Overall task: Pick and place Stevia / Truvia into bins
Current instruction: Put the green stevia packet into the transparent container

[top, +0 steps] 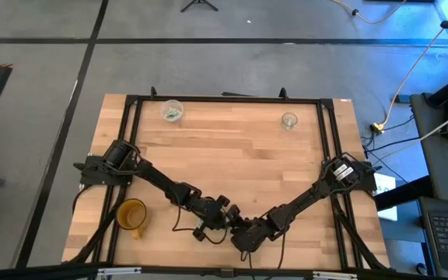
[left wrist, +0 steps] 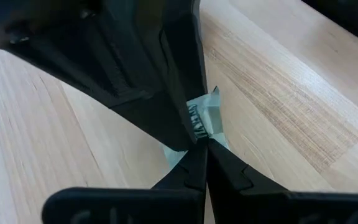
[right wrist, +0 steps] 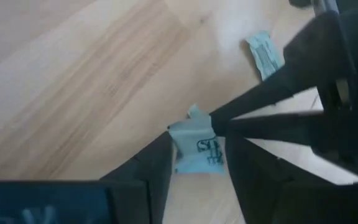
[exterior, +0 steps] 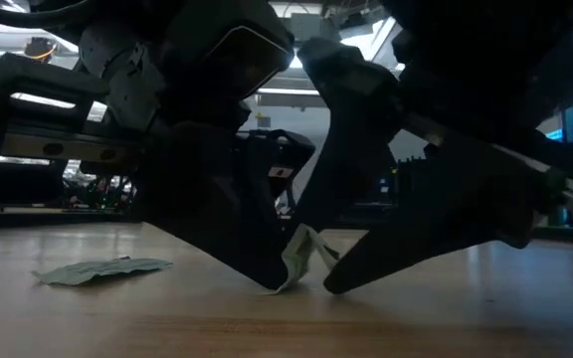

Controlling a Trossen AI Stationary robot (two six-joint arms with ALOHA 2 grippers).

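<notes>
A whitish-green Stevia sachet (right wrist: pixel 197 152) stands crumpled on the table near its near edge, between both grippers; it also shows in the low view (exterior: pixel 301 257). My left gripper (top: pixel 225 220) is shut on it. My right gripper (right wrist: pixel 199 163) is open, with one finger close on each side of the sachet; I cannot tell whether they touch it. A second sachet (exterior: pixel 102 268) lies flat on the table nearby, also seen in the right wrist view (right wrist: pixel 265 55). The cloudy cup (top: pixel 171 110) and the clear cup (top: pixel 288 120) stand at the far edge. My left gripper pinches the sachet low down between its two fingertips (left wrist: pixel 197 155). The fingers slant down from the table's left side. The sachet stands bent beside them, its lower edge (exterior: pixel 285 286) on the table.
A yellow-orange mug (top: pixel 133 216) stands near the near left, beside the left arm. A black frame (top: pixel 224 99) runs along the table's edges. The two arms meet close together at the near middle; bare wood lies between them and the cups.
</notes>
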